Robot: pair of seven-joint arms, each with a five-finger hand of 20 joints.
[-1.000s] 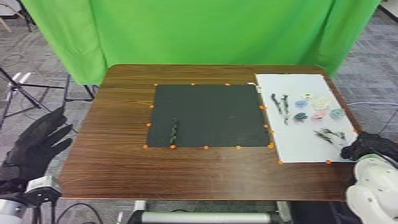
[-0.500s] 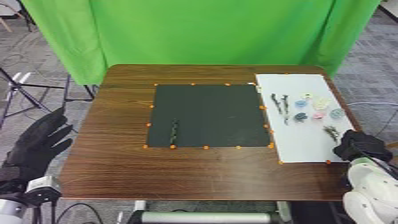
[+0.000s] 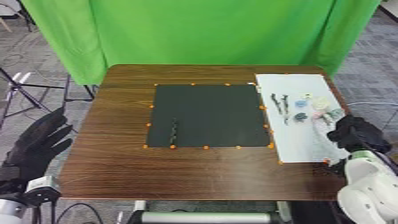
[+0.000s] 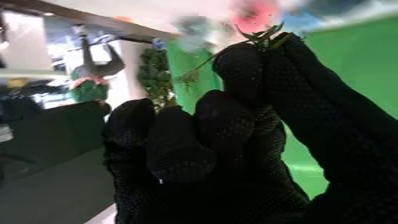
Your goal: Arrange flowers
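On the bench [image 3: 107,175] lie a black mat [image 3: 209,110], probably for composing, and, along the right edge, a white sheet [image 3: 302,148] with flowers [image 3: 320,103]. The left hand [image 3: 34,145], fingers apart, hangs beyond the left edge. The right hand [image 3: 357,134] clamps a leafy sprig [image 4: 260,37] over the right edge, presumably for careful laying.

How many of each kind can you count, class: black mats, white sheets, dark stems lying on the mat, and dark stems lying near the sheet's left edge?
Black mat: 1
White sheet: 1
Stem on the mat: 1
Stems near the sheet's left edge: 2
Total: 5
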